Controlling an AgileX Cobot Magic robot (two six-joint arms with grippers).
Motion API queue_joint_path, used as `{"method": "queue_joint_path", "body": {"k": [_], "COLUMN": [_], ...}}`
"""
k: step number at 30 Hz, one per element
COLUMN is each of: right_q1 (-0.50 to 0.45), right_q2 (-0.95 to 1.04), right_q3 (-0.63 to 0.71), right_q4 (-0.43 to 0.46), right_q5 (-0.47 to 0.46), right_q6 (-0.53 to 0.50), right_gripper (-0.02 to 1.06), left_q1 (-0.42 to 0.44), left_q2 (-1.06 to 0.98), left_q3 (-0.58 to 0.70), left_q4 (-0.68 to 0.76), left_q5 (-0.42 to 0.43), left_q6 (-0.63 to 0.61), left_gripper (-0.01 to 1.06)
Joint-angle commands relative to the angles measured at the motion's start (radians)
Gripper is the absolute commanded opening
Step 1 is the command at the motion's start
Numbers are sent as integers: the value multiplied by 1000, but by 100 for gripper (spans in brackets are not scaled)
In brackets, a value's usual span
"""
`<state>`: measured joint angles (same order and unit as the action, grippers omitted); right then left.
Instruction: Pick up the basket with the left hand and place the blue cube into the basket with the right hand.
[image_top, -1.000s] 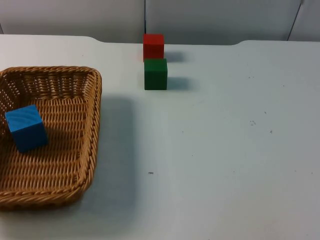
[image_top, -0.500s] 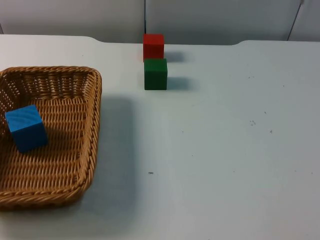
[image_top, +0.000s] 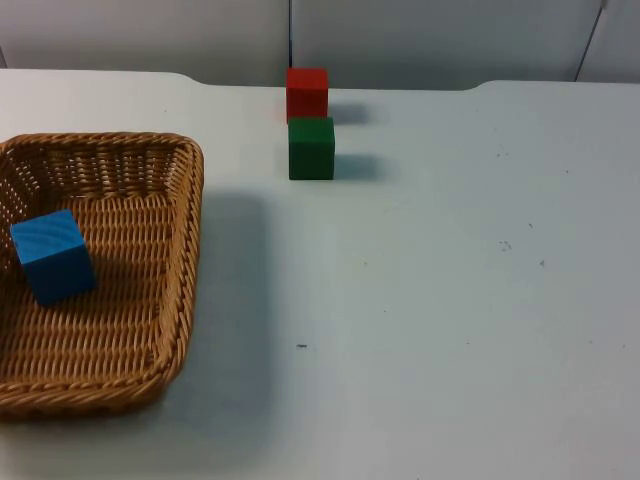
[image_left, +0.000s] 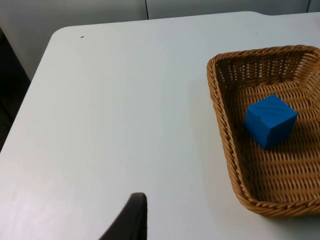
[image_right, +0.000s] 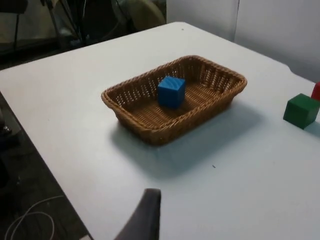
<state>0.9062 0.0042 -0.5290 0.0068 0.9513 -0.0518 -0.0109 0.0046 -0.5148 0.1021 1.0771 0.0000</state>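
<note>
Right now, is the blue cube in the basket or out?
In: the blue cube sits on the woven floor inside the basket.

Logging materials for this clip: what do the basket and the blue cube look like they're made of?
The basket looks like woven wicker or rattan, tan and matt: crossing strands and a braided rim show. The blue cube inside it looks like painted wood, with faint grain-like streaks on its top face, though plastic or foam cannot be ruled out.
</note>
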Motion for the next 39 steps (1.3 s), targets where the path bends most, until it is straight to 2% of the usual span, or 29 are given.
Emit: {"method": "queue_joint_path", "body": {"k": [1, 3, 7, 13, 20, 23, 39], "right_q1": [4, 4, 4, 2, 2, 2, 2], "right_q2": [-4, -4, -4, -4, -4, -4, -4], "right_q3": [-7, -5, 1, 7, 12, 14, 21], "right_q4": [-13, -37, -46, -111, -104, -76, -68], "right_q5": [50, 106, 102, 114, 119, 124, 126], "right_q6": [18, 46, 52, 134, 123, 87, 78], "right_gripper": [89, 89, 89, 89, 89, 89, 89], "left_q1": [-7, -7, -7, -7, -7, -7, -7], "left_q2": [-5, -5, -5, -5, -5, -5, -5], "left_q3": [4, 4, 4, 4, 4, 4, 4], "left_q4": [1, 1, 1, 1, 1, 1, 1], "left_q5": [-2, -2, -2, -2, -2, -2, -2], "left_q6": [0, 0, 0, 0, 0, 0, 0], "left_gripper": [105, 105, 105, 105, 105, 105, 105]}}
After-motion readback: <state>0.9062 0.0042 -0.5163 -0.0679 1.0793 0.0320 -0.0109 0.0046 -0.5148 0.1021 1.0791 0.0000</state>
